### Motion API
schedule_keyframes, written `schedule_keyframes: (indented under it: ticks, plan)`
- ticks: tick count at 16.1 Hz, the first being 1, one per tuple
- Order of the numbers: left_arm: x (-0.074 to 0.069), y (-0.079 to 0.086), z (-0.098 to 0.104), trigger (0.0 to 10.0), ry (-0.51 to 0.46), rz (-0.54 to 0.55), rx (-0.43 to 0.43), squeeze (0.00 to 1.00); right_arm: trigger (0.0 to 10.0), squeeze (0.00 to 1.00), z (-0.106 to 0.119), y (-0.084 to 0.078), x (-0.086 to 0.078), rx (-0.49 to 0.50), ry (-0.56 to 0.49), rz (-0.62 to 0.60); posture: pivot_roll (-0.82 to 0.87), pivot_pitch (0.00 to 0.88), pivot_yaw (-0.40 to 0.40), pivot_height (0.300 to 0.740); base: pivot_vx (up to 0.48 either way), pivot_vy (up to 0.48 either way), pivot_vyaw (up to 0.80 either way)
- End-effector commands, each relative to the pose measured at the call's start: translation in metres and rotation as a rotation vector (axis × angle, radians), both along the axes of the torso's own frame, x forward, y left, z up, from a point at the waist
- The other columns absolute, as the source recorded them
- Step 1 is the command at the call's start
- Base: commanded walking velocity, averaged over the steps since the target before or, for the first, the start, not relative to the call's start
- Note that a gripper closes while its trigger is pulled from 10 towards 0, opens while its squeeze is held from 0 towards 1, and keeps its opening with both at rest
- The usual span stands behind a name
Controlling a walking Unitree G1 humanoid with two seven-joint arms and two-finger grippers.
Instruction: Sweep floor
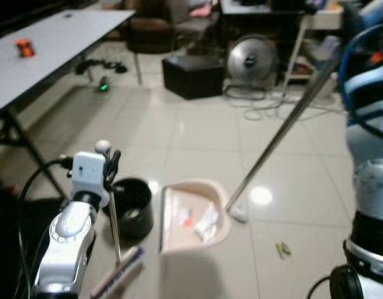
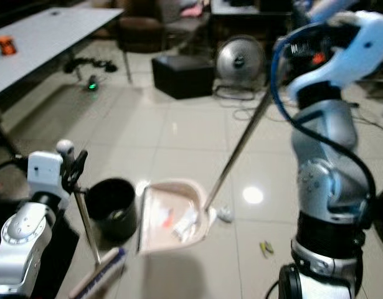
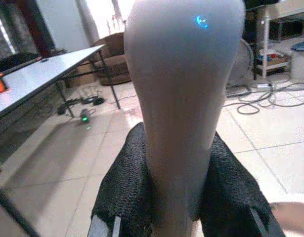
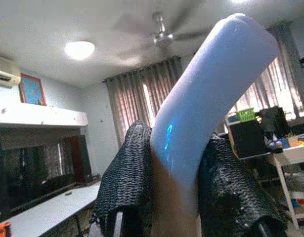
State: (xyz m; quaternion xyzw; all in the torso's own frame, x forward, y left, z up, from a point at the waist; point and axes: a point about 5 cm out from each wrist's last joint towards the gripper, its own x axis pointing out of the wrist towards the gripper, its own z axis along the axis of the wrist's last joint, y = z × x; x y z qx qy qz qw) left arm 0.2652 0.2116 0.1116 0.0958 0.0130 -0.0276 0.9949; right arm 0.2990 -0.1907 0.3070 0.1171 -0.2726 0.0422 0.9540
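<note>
Pale tiles fill the left eye view; at lower centre a dustpan (image 1: 194,218) is held off the floor, holding scraps, a black bin (image 1: 130,205) beside it. The left gripper (image 1: 111,169) clasps the broom (image 1: 119,265) stick at lower left. In the right eye view a long pole (image 2: 238,149) slants to the dustpan, with two scraps loose, a white one by the pan and a yellow one at lower right. Both wrist views show fingers (image 3: 127,187) closed on pale handles, the right gripper (image 4: 174,192) likewise. Sweeping seems nearly done; next, the scraps need brushing in.

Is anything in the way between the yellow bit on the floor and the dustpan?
Yes, a white scrap. The yellow scrap lies on bare tile to the right of the dustpan, with the white one on the floor between them; the broom's head rests beside the pan.
</note>
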Motion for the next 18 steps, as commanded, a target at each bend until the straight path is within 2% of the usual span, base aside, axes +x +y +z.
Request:
schedule_keyframes:
  ticks: [1,5,11,13,15,18]
  plan:
    - [0.004,-0.007,0.010,10.0,-0.052,-0.019,0.000,0.00,10.0,0.00,0.005,-0.006,-0.002,-0.007,-0.034,-0.029,-0.04,0.000,0.050,0.740,0.480,0.000,0.00]
    - [0.005,-0.009,0.011,10.0,-0.069,-0.019,0.007,0.00,10.0,0.00,0.003,0.002,0.000,-0.026,-0.041,0.025,-0.02,0.000,0.028,0.740,0.480,0.000,0.46]
    - [-0.009,-0.003,0.008,10.0,-0.053,0.012,0.009,0.00,10.0,0.00,0.006,0.008,0.005,-0.026,-0.052,0.066,-0.01,0.000,0.023,0.740,0.480,0.000,0.80]
    - [-0.016,-0.002,0.004,10.0,-0.036,0.006,0.022,0.00,10.0,0.00,0.008,0.007,0.005,0.026,-0.067,0.074,-0.01,0.000,0.023,0.740,0.480,0.000,0.00]
    - [-0.019,-0.002,0.001,10.0,-0.022,0.004,0.039,0.00,10.0,0.00,0.008,-0.003,0.004,0.067,-0.076,0.037,-0.01,0.000,0.021,0.740,0.480,0.000,0.00]
    - [-0.021,-0.001,0.000,10.0,-0.019,0.007,0.014,0.00,10.0,0.00,0.007,-0.008,0.005,0.079,-0.070,0.022,-0.01,0.000,0.023,0.740,0.436,0.000,0.00]
